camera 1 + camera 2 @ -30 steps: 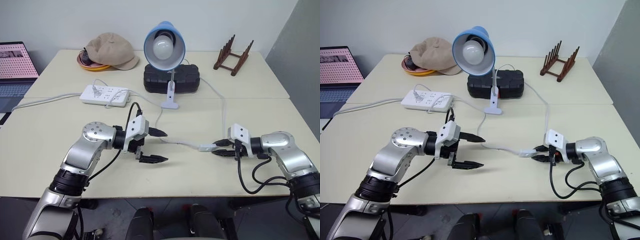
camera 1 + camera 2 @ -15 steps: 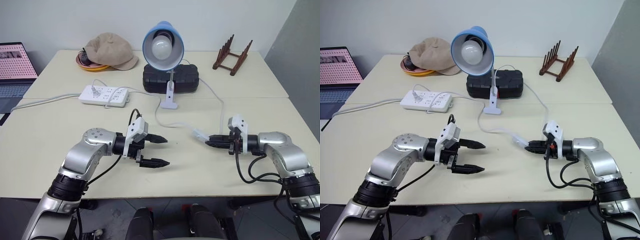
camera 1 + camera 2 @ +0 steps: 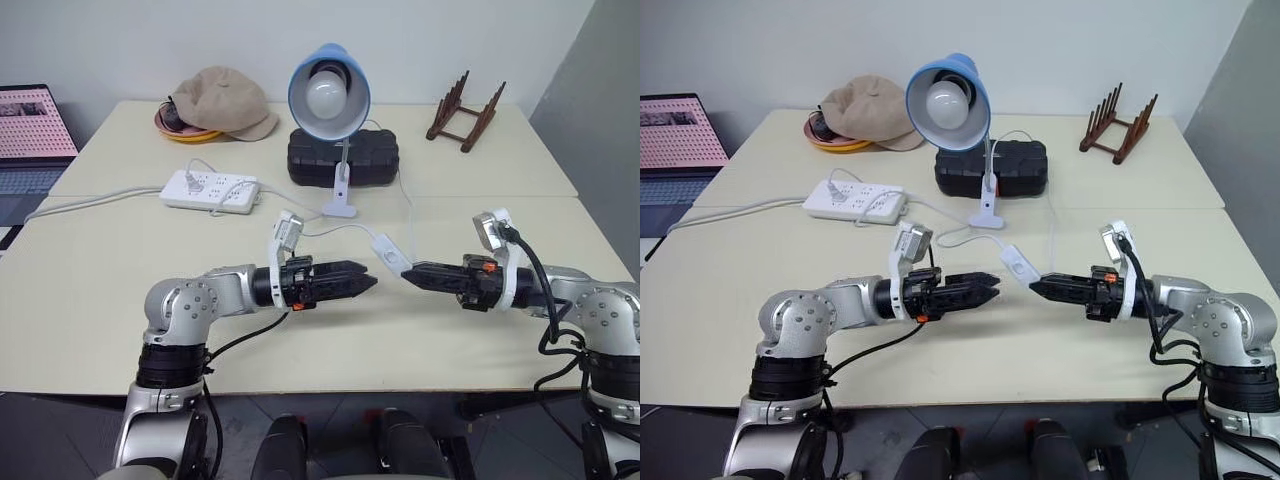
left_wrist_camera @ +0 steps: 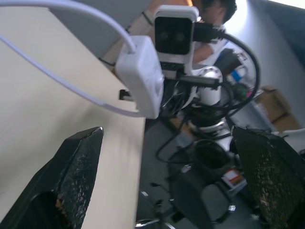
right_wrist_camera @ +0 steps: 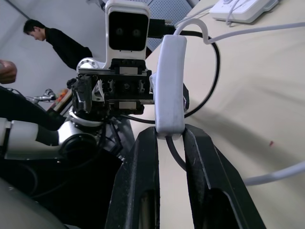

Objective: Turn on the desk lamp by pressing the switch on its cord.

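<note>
Right gripper clamped on lower end of switch, held up in front of lamp. Left gripper, fingers apart, just beside switch. Risk: thin grip lets switch swing or slip when pressed.

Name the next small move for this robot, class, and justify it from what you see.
Probably bring the left pincer a little further toward the switch and close on it. The right pincer is shut on the lower end of the switch, holding it off the table; the left is open, its tips facing it, and the desk lamp looks unlit.
</note>
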